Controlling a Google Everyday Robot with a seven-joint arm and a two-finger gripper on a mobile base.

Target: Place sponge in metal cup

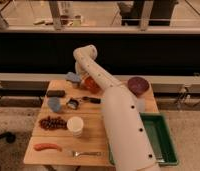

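Observation:
The light-blue sponge (71, 77) is at the far left part of the wooden table (98, 135), beside the reddish-orange bowl (91, 85). My gripper (77, 74) hangs down from the white arm's bend right at the sponge, and the arm partly hides it. I cannot tell whether the sponge rests on the table or is lifted. The small grey metal cup (73, 103) stands nearer the table's middle-left, in front of the sponge.
A dark flat bar (55, 93) and a blue-grey lump (54, 104) lie at the left. A black-handled tool (91, 99), white cup (75, 125), grapes (51, 121), sausage (47, 146) and fork (86, 153) lie nearer. A dark-red bowl (138, 85) and green bin (160, 137) are right.

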